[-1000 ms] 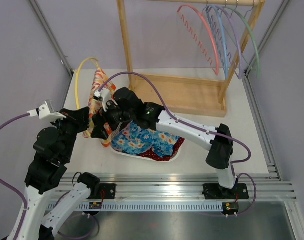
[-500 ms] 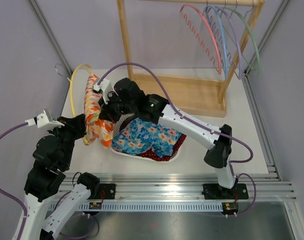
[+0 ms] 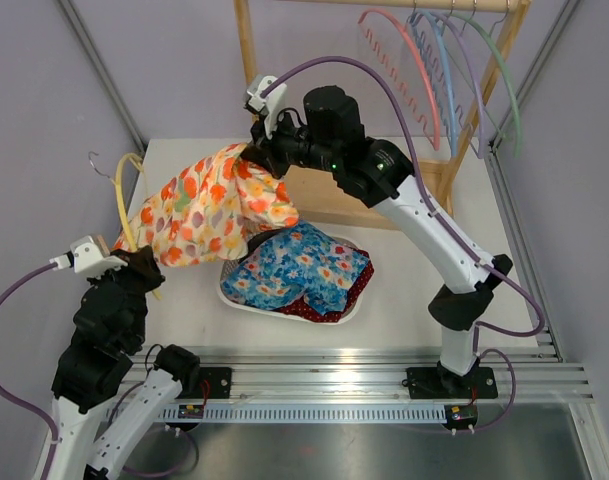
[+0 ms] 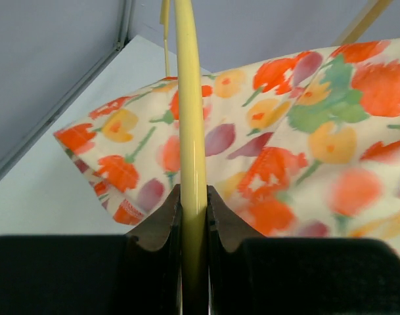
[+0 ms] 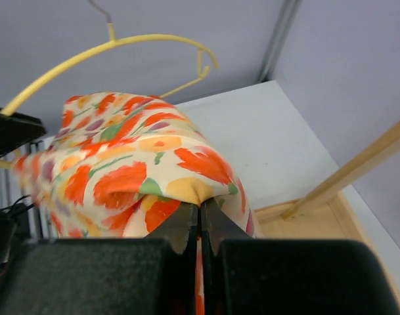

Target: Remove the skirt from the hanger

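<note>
floral skirt (image 3: 209, 205) stretched aloft, yellow hanger (image 3: 124, 215)

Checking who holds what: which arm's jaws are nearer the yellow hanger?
Left. The left jaws are clamped on the yellow hanger; the right jaws pinch the skirt up by the wooden rack, away from it.

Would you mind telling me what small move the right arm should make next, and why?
Probably pull the right jaws a little farther up and away from the yellow hanger. They are shut on a fold of the skirt, which stretches across to that hanger, clamped in the left jaws; its far end seems to hang on the hanger, so it looks not yet free.
</note>
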